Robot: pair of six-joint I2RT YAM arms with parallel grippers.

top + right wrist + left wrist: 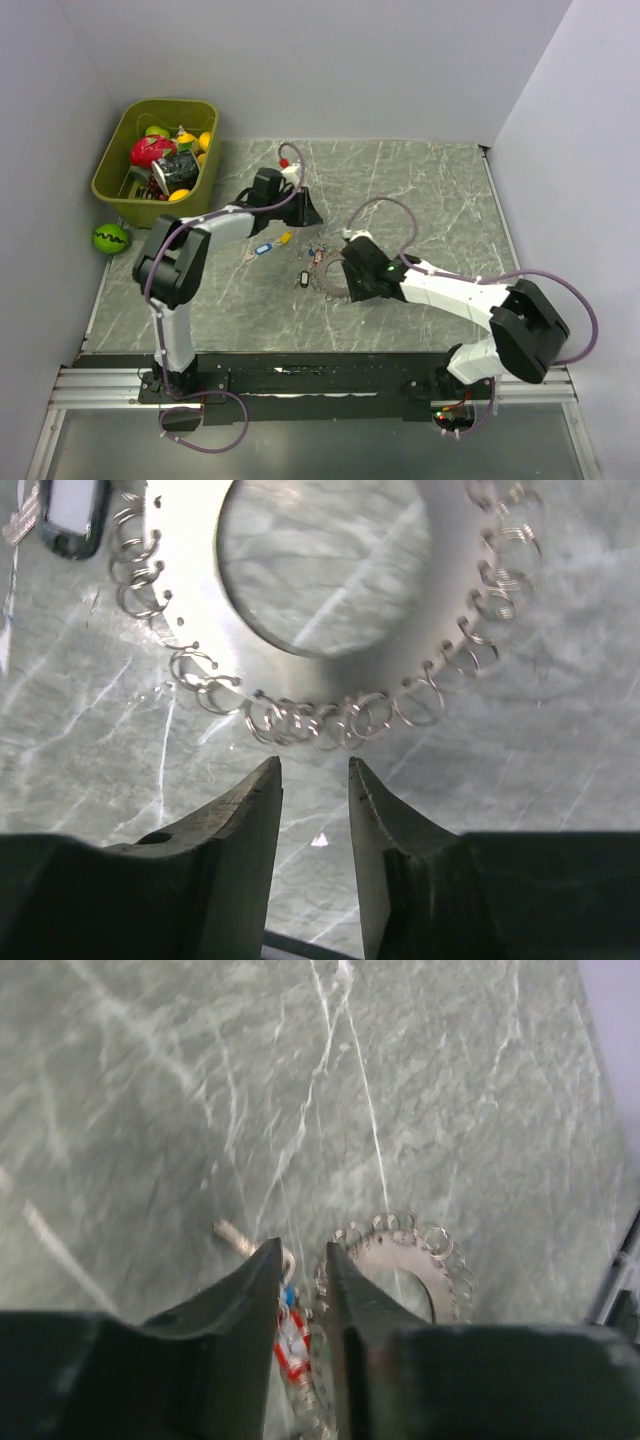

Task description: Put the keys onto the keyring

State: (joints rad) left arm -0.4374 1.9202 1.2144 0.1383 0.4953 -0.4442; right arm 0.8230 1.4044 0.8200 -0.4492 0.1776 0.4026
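The keyring [325,272] is a flat silver disc with a hole and several small wire loops round its rim, lying mid-table. It fills the top of the right wrist view [330,675], with a dark fob [75,515] at its left. My right gripper [315,770] is open and empty just short of the rim; from above it sits at the ring's right side [345,277]. My left gripper [305,212] hovers beyond the keys, its jaws slightly apart and empty [302,1260]. A red-tagged key [290,1345] shows between its fingers on the table, beside the ring [400,1260]. Blue-tagged [263,248] and yellow-tagged [285,238] keys lie left of it.
A green bin [115,160] of toy fruit and a can stands at the back left. A watermelon ball [110,238] lies by the left wall. Another small metal key [235,1237] lies left of the left fingers. Grey walls close in on three sides.
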